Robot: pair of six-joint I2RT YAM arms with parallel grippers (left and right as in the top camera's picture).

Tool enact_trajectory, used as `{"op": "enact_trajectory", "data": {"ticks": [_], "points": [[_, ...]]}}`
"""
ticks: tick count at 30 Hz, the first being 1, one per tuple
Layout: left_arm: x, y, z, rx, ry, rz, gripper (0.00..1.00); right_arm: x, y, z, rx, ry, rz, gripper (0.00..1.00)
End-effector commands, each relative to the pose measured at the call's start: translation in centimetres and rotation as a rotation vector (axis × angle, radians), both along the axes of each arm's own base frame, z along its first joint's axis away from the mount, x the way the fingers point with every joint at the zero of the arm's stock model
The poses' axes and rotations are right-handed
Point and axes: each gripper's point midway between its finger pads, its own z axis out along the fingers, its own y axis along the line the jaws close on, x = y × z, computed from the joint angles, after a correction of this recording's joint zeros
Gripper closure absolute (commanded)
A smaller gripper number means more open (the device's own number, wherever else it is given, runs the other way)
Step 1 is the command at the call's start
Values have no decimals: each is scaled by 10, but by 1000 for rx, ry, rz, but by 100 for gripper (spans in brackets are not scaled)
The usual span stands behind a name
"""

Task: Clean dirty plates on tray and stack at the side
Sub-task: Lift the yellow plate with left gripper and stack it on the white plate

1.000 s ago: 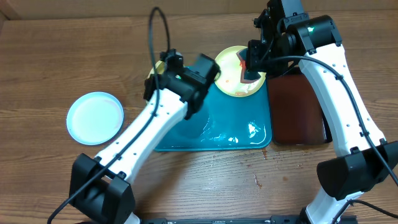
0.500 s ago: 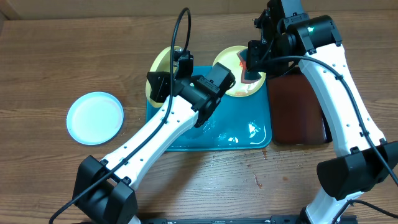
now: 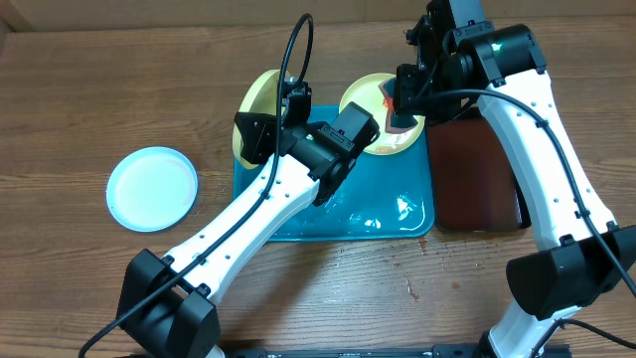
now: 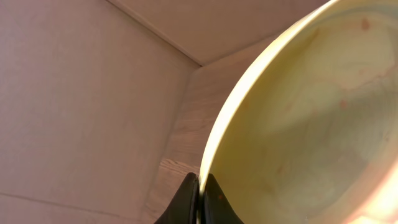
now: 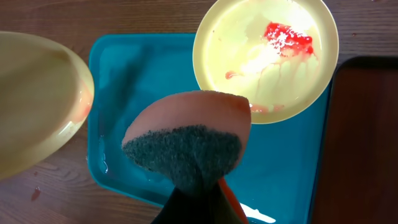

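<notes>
My left gripper (image 3: 289,103) is shut on the rim of a pale yellow-green plate (image 3: 260,101) and holds it tilted over the far left corner of the teal tray (image 3: 397,214). In the left wrist view the jaws (image 4: 200,188) pinch the plate's edge (image 4: 311,112), which shows faint pink smears. My right gripper (image 3: 398,107) is shut on a sponge (image 5: 186,146) above a second yellow-green plate (image 5: 267,56) with red sauce, which lies on the tray's far right corner (image 5: 143,81). A light-blue-rimmed plate (image 3: 151,187) lies on the table at the left.
A dark reddish tray (image 3: 477,174) lies right of the teal tray and shows in the right wrist view (image 5: 367,137). Wet streaks glisten on the teal tray's near part (image 3: 373,221). A wall runs behind the table.
My left arm has turned and raised the held plate, so more of it shows now. The right arm and sponge have not moved.
</notes>
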Motion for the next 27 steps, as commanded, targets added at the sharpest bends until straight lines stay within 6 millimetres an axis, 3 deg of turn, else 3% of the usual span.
{"op": "enact_trajectory", "data": {"ticks": [1,5,11,14,18,22,27], "points": [[0,-2,8,-35,-46,3,96,1,-1,4,-4,-16,1,96],[-6,-7,-30,-202,115,-8,96,1,-1,3,-5,-14,1,96],[-23,9,-80,-536,334,119,96,1,-1,3,-5,-13,1,96],[-22,20,-87,-692,421,116,96,1,-1,3,-5,-12,2,96],[-15,35,-81,-952,466,50,96,0,-1,3,-6,-9,1,96],[-14,80,-73,-1121,436,80,96,0,-1,3,-7,-8,2,96],[-28,151,-82,-1210,379,220,96,0,-1,3,-7,-9,2,96]]}}
